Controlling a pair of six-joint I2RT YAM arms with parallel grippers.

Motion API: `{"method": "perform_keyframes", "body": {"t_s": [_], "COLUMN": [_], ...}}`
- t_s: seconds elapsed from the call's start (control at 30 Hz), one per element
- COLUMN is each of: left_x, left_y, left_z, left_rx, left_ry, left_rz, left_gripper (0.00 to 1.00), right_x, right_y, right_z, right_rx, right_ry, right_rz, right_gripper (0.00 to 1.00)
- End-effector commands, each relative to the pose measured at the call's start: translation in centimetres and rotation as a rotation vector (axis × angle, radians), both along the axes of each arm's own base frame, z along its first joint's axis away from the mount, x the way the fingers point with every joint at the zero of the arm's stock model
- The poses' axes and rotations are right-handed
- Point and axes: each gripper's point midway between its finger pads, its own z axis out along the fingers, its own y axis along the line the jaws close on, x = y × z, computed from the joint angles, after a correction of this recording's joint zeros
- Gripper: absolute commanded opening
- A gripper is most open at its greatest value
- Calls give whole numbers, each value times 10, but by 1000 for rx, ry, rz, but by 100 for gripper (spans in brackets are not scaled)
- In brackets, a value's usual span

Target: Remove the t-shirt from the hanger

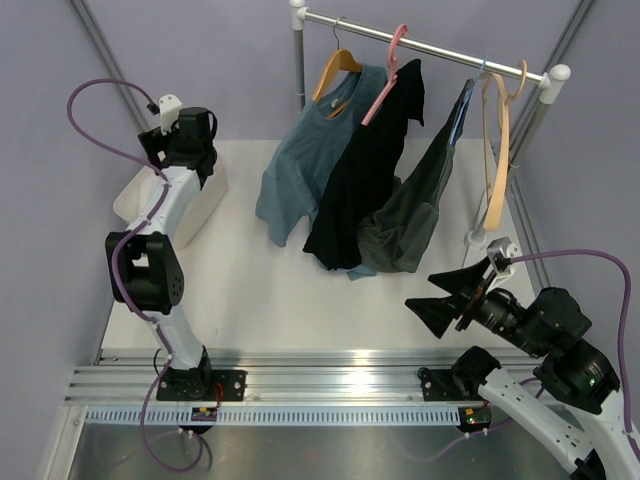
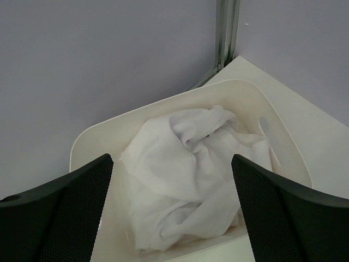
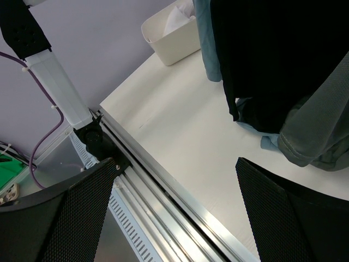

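Wide open, the left hand [image 2: 172, 164] hovers over the crumpled white cloth t-shirt [image 2: 185, 180] in a white plastic tub [image 2: 98, 128]. Snagged cloth could lift out.

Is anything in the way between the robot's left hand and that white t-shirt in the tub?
Nothing visible. The left hand hangs open right above the t-shirt, which lies crumpled in the white tub, with only air between them. The pale hanger hangs bare on the rail.
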Motion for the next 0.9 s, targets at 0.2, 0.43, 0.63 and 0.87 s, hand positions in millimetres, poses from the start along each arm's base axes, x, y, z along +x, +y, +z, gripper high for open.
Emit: {"method": "perform_keyframes", "body": {"t_s": [0.2,0.43,0.63,0.87], "left_x": [-12,-76,-169,-239], "left_y": [-38,-194,-191,-241], "left_z": [8,41,32,32], "left_rx": [-165,-248,-392,-549], "left_ry": [-59,-187,-278,-266], "left_rz": [-241,-734,-711,-1114], "left_gripper": [90,99,99,99], "right_x": [22,77,119,131], "right_y": [4,7,21,33], "right_z": [-1,-8,-22,-41], "right_rx": [-55,-130,-221,-256], "right_ry": [26,133,213,216], "right_rz": [-60,-260,-366,-455], "right_gripper": [100,99,99,99]}}
